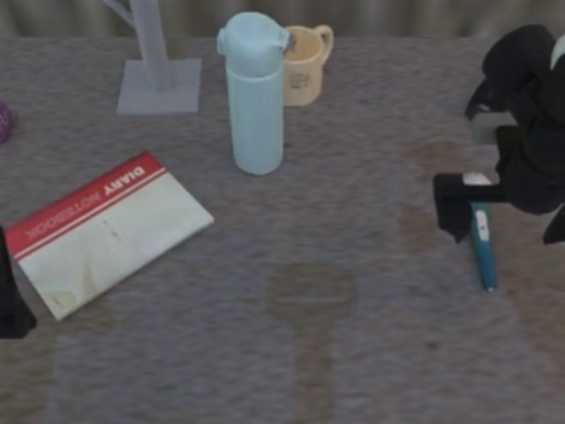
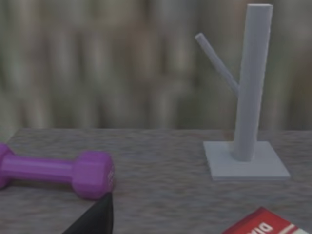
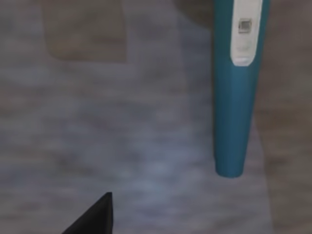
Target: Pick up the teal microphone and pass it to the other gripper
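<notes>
Top view, right of frame: our right gripper (image 1: 470, 205) astride teal microphone (image 1: 483, 247) near head, grip unclear; left gripper (image 1: 11, 305) parked lower left.

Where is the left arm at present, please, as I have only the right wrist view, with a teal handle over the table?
Observer: The left gripper is parked at the table's left edge, beside the diary notebook.
Operator: Thank you. Is the handle's head end visible anywhere?
Observer: Yes. In the top view the teal microphone has its white head close against the right gripper, at the table's right side.
</notes>
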